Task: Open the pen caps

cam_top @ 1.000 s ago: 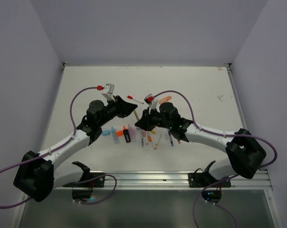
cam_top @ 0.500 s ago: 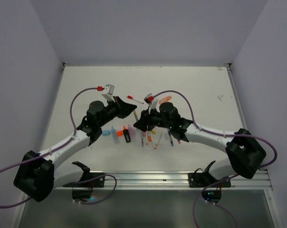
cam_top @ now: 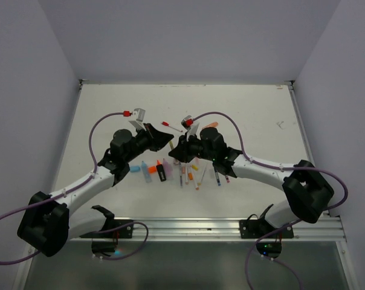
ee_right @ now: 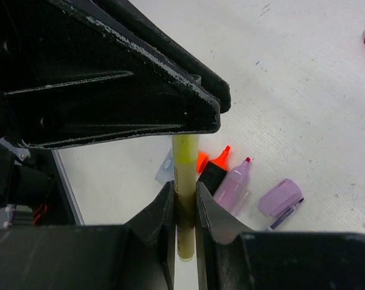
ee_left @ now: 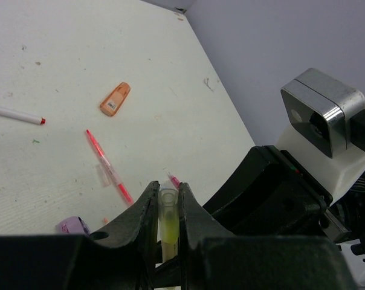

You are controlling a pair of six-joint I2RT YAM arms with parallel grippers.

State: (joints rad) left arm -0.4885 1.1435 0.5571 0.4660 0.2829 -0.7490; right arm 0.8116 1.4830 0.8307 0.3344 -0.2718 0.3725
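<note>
Together, both jaws clamp yellow pen (ee_right: 184, 158), clear cap (ee_left: 115, 99) label illegible.

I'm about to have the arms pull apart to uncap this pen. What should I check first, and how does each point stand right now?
1. Left gripper shut on the yellow pen: ok.
2. Right gripper shut on the same pen: ok.
3. A stretch of pen shows between the two grips: ok.
4. Each gripper holds a different part of it, so a pull would separate them: cannot tell.
5. Pen held above the loose pens lying on the table: ok.
</note>
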